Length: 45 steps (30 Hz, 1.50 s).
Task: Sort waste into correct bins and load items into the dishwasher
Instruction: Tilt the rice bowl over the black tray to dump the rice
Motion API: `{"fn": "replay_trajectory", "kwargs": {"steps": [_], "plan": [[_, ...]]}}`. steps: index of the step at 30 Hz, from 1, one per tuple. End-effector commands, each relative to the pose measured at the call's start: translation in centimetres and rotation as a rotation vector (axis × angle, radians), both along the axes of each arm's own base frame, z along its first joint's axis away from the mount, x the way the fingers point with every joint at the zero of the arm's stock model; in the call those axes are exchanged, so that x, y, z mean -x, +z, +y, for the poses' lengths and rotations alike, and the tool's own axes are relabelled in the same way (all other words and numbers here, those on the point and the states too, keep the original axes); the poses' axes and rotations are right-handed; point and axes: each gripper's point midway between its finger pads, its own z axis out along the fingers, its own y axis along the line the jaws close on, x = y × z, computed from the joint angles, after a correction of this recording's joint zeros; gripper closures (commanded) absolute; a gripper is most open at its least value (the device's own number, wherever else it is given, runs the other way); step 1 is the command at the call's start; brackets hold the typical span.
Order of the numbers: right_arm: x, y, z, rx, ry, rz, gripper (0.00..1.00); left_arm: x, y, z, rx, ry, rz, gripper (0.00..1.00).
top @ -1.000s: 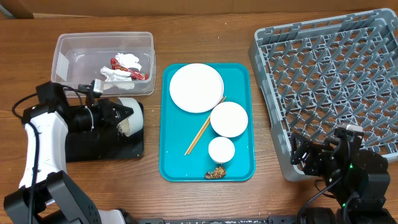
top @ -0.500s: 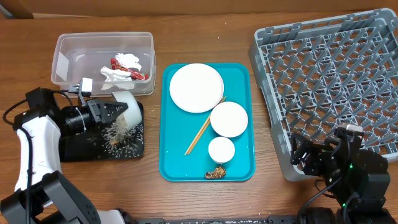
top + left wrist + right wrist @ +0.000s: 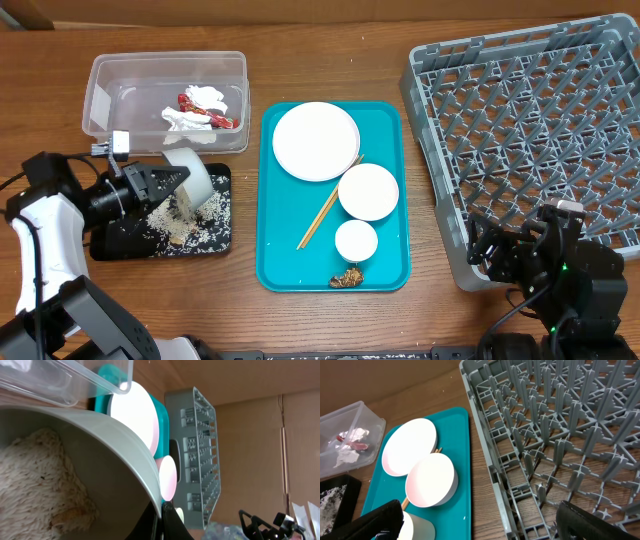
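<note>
White bowl (image 3: 198,176) tilts in left claw (image 3: 177,181) over black tray (image 3: 116,244).

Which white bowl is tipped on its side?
The bowl in the left gripper, tilted over the black tray with rice scattered below it. The other bowl sits upright on the teal tray.

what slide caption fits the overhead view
Left gripper holds a white bowl tilted over rice scattered on the black tray, beside the teal tray.
</note>
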Motion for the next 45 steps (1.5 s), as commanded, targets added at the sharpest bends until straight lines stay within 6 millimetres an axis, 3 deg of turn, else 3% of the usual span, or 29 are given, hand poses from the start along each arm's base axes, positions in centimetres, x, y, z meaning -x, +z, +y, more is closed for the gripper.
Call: {"fn": "replay_trajectory", "kwargs": {"steps": [1,3,6,9,16,19,21,23,24,27,28,30,33,37,41,45], "plan": [[0.0,1.1,0.1,-0.001,0.004,-0.029,0.00,0.2,0.8,0.1,0.083,0.017,-0.021,0.96],[0.0,1.1,0.1,-0.001,0.004,-0.029,0.00,0.1,1.3,0.1,0.084,0.005,-0.068,0.96],[0.0,1.1,0.1,-0.001,0.004,-0.028,0.00,-0.1,-1.0,1.3,0.020,0.064,0.069,0.96],[0.0,1.1,0.1,-0.001,0.004,-0.028,0.00,0.1,1.1,0.2,0.108,0.022,-0.028,0.96],[0.0,1.1,0.1,-0.001,0.004,-0.029,0.00,-0.2,0.9,0.4,0.110,0.032,-0.018,0.96],[0.0,1.1,0.1,-0.001,0.004,-0.025,0.00,-0.2,2.8,-0.2,0.192,0.013,-0.098,0.96],[0.0,1.1,0.1,-0.001,0.004,-0.025,0.00,-0.5,2.0,0.3,0.128,0.013,-0.098,0.96],[0.0,1.1,0.1,-0.001,0.004,-0.026,0.00,-0.5,-0.1,1.1,0.081,0.073,0.055,0.96],[0.0,1.1,0.1,-0.001,0.004,-0.025,0.00,-0.4,-0.2,1.1,0.102,0.087,0.092,0.96],[0.0,1.1,0.1,-0.001,0.004,-0.025,0.00,-0.3,2.6,-0.1,0.179,0.015,-0.094,0.96],[0.0,1.1,0.1,-0.001,0.004,-0.025,0.00,-0.4,2.4,0.1,0.150,0.009,-0.113,0.96],[0.0,1.1,0.1,-0.001,0.004,-0.025,0.00,-0.6,1.1,0.7,0.145,0.059,0.009,0.96],[0.1,1.1,0.1,-0.001,0.004,-0.025,0.00,-0.4,3.4,-0.1,0.204,0.008,-0.141,0.96],[0.1,1.0,0.1,-0.001,0.004,-0.024,0.00,-0.5,2.5,0.2,0.174,0.020,-0.097,0.96],[0.0,1.1,0.1,-0.001,0.004,-0.025,0.00,-0.2,0.0,0.8,0.096,0.060,0.050,0.96],[0.1,1.0,0.1,-0.001,0.004,-0.024,0.00,0.0,2.8,-0.4,0.143,-0.020,-0.174,0.96]]}}
